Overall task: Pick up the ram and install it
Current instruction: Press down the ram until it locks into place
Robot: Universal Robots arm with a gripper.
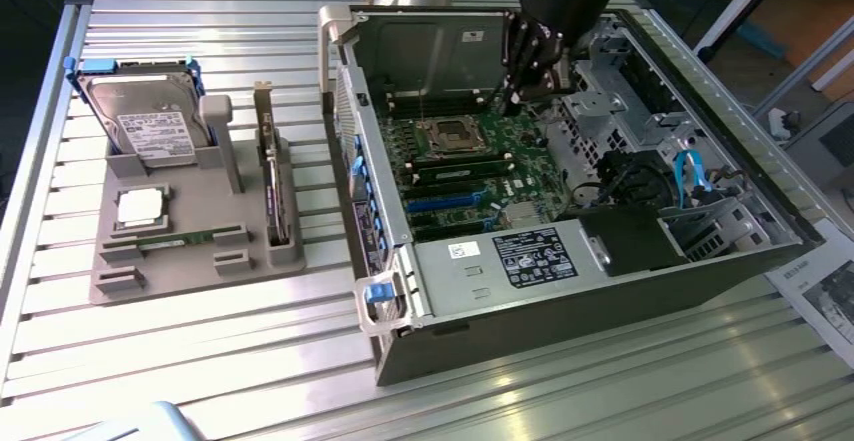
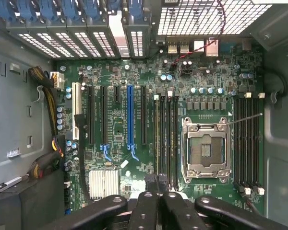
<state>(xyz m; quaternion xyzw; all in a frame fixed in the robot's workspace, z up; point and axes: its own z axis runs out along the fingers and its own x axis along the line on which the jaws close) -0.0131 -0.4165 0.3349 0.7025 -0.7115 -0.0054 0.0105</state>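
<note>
A ram [image 1: 176, 240], a thin green stick, lies in a slot of the grey holder [image 1: 254, 261] at the exterior view's left. My gripper [image 1: 518, 83] hangs over the far end of the open computer case [image 1: 561, 291], above the motherboard [image 1: 474, 176]. In the wrist view the dark fingers [image 2: 149, 201] meet at the gripper [image 2: 157, 188], shut, with nothing visible between them. They point at the long memory slots [image 2: 166, 139] beside the open processor socket [image 2: 205, 149]. One slot [image 2: 157, 139] shows a yellowish-green edge along its length; I cannot tell whether a stick sits in it.
The holder also carries a hard drive [image 1: 150, 121], a square silver processor [image 1: 142, 207] and an upright expansion card [image 1: 272, 196]. Inside the case are a silver-grey power supply [image 1: 534, 256], blue cables [image 1: 687, 176] and drive cages. The case stands on a slatted metal table [image 1: 200, 361].
</note>
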